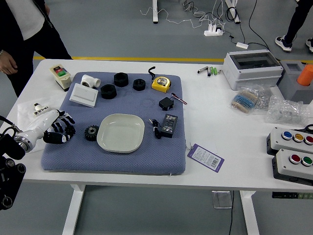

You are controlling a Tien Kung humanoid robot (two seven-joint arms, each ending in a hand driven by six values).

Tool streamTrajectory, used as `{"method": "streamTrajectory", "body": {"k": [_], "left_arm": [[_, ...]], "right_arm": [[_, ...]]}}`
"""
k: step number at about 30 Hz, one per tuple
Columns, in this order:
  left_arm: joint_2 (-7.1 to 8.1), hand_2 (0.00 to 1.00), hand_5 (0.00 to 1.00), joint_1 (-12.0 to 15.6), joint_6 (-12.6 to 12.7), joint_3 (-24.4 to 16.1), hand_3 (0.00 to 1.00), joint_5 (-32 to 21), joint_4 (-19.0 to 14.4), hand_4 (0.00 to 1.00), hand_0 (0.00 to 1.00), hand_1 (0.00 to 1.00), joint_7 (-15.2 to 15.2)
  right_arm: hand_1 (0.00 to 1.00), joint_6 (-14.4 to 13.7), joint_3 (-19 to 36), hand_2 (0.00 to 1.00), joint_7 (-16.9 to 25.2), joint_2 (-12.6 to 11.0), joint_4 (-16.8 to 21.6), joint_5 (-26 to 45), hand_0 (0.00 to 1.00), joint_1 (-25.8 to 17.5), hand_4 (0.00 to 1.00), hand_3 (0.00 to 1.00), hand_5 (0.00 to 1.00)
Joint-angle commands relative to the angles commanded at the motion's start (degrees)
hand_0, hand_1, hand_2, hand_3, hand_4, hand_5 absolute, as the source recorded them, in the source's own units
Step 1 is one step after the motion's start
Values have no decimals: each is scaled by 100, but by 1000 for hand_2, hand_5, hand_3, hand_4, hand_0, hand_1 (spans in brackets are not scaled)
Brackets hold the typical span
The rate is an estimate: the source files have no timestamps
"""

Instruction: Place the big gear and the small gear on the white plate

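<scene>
We list, at the left of the table (205, 180), one left hand (59, 129), white and black, its fingers bent in toward the thumb and pinching the small gear (71, 130), black and toothed, over the blue padded mat (112, 164). Whether the gear touches the mat we cannot tell.

One big gear (91, 132), black, on the mat between the hand and the plate, just beside the plate's left rim.

One white plate (120, 133), rounded square, on the mat.

Along the mat's far part we count one white pipe fitting (90, 81), one white rectangular box (83, 95), tilted, three black rings (121, 79), and one yellow tape measure (161, 84) with a black strap.

To the plate's right: one black power adapter (168, 125) beside its bundled cord (156, 129), and, farther off, one small black block (166, 104).

Right of the mat: one purple-edged tag (206, 157), lying flat.

At the table's right: one white enclosure (252, 69) with a dark window, clear bags (247, 99), and two push-button boxes (293, 164).

One person, in dark clothes, stands at the far left; we see one hand (8, 62) hanging near the table's corner.
</scene>
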Motion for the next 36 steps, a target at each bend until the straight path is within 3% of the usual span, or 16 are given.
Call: {"method": "streamTrajectory", "body": {"k": [14,22,29,36], "left_arm": [[10,452,2,30,0,85,550,0,-256,652,332,389,8],[33,448,2,11,-216,456,550,0,-944,653,331,387,52],[91,449,2,-173,-316,942,551,0,-1491,661,332,384,114],[-13,456,2,-414,-308,1415,558,0,-1335,674,337,393,106]], "right_arm": [[674,-1,4,739,-3,3,-2,-1,658,1,789,567,677],[675,-2,-8,739,-1,17,-2,9,658,-14,788,566,678],[675,-7,-29,739,-1,17,-1,14,659,-34,788,567,677],[675,-13,-41,739,1,7,3,9,658,-33,788,567,677]]}}
